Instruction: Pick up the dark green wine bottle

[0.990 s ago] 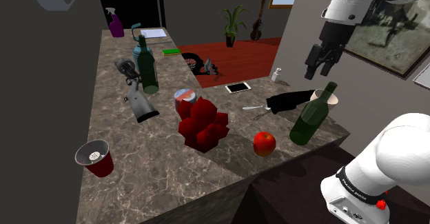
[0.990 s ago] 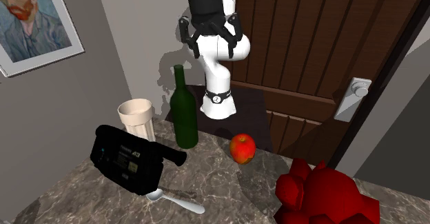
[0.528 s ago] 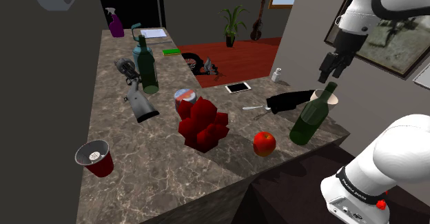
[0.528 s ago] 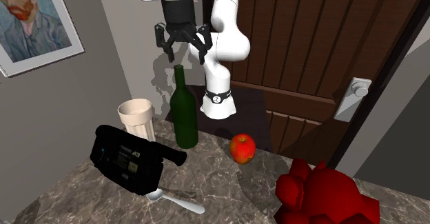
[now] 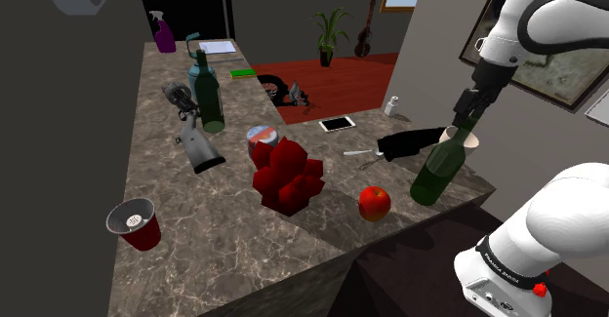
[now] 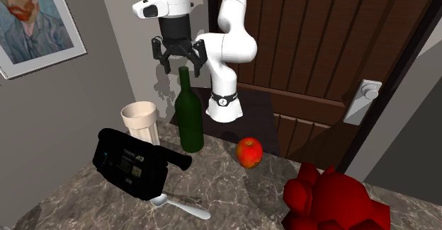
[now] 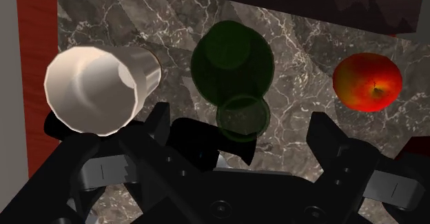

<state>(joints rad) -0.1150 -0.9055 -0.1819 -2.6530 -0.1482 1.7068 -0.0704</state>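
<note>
One dark green wine bottle (image 6: 188,119) under spread fingers (image 7: 325,134); one apple (image 6: 248,151); one cup (image 6: 140,122)

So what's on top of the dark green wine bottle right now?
Nothing rests on it. The open claw hangs just above the wine bottle, jaws apart on either side of its mouth, not touching. The countertop beneath its base is covered by the bottle itself.

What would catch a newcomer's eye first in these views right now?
The black gripper, open, poised right over the mouth of the dark green wine bottle at the counter's corner. Next, the red apple and pale cup flanking the bottle, and the blocky red object mid-counter.
</note>
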